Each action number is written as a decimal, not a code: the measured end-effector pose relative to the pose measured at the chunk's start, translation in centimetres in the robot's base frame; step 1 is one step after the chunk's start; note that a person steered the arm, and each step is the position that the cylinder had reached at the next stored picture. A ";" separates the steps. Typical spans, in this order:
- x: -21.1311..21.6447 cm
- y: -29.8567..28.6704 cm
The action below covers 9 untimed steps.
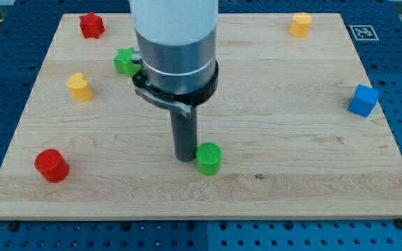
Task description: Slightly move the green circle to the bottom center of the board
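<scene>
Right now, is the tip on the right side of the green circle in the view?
No, my tip stands at the view's left of the green circle, close against its side.

Pale wooden board (292, 174), smooth and matt; green circle (209, 157) looks ridged plastic.

My tip (185, 157) rests on the tabletop (292, 181) touching the green circle (209, 158) on its left, both low near the middle. A red circle (51, 165) lies at bottom left, a yellow block (79, 87) above it, a red star (91, 25) top left, a green star (125, 61) beside my arm. Another yellow block (299, 24) sits top right and a blue cube (363, 100) at the right edge.
</scene>
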<state>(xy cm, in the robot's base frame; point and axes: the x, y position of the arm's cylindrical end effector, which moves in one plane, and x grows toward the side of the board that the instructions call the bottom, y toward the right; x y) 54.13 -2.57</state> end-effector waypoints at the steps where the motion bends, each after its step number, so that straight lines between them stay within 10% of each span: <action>1: 0.0 0.0; 9: -2.1 1.4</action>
<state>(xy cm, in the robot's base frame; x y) 51.99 -1.16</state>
